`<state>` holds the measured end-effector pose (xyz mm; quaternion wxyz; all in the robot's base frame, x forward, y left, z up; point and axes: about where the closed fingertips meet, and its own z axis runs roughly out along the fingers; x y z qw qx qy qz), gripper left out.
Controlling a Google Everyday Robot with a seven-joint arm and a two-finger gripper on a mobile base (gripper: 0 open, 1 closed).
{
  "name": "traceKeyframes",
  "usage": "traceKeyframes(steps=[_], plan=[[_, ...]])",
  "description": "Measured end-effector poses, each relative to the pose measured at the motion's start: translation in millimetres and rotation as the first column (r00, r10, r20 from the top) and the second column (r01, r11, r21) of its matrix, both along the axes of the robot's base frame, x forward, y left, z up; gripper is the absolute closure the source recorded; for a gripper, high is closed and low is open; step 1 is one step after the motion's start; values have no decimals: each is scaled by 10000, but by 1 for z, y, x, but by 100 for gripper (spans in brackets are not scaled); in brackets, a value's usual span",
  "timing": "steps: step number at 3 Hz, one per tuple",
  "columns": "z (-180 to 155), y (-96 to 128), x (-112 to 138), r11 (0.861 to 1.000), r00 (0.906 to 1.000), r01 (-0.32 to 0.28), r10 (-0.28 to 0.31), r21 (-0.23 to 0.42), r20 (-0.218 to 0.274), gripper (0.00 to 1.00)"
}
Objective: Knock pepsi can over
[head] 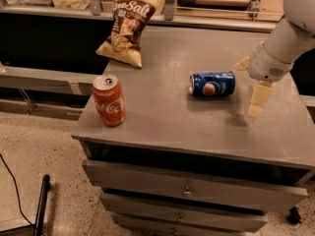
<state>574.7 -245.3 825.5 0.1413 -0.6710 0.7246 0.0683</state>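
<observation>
The pepsi can [212, 84] is dark blue with the round logo facing me. It lies on its side on the grey cabinet top [162, 127], right of the middle, silver top pointing left. My gripper [250, 82] hangs from the white arm just to the right of the can and is apart from it. Its cream fingers [258, 100] are spread, one low toward the front and one behind, with nothing between them.
A red Coca-Cola can [109, 101] stands upright near the front left corner. A chip bag [125, 28] leans at the back left. Drawers [187, 191] sit below the top. A counter runs behind, and a black cable and pole lie on the floor to the left.
</observation>
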Motion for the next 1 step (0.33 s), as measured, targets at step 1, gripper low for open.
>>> traceKeyframes(steps=[1], plan=[[0, 0, 0, 10000, 10000, 0, 0, 0, 0, 0]])
